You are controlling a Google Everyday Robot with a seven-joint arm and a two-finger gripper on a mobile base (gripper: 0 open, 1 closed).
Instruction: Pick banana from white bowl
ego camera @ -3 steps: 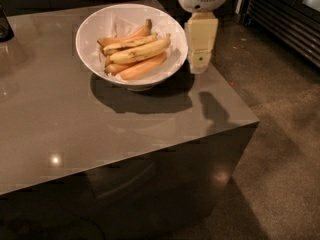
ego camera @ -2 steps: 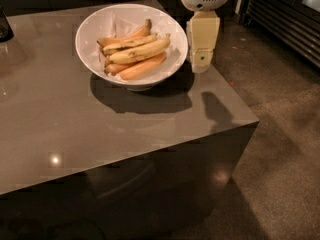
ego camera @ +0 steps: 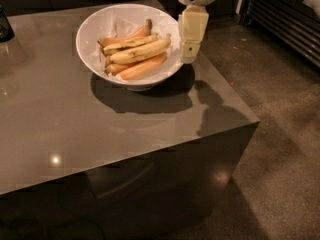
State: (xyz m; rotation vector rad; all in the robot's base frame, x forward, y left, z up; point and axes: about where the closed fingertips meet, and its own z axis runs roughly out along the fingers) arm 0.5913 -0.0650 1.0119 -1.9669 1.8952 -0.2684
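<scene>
1. Leftmost, a dark object (ego camera: 4, 24) sits at the far left edge of the glossy grey-brown desk (ego camera: 125, 139), cut off by the frame.
2. Toward the far right corner stands the large, round, glossy white bowl (ego camera: 87, 34), holding a pile of bananas.
3. Inside it, the thick, pale yellow, gently curved banana (ego camera: 140, 51) lies across the pile, with an orange-toned banana (ego camera: 142, 68) just below it toward the near rim.
4. Just right of the bowl's rim, the cream-coloured gripper (ego camera: 189, 56) hangs pointing down, clear of the fruit; how far open it is cannot be told.
</scene>
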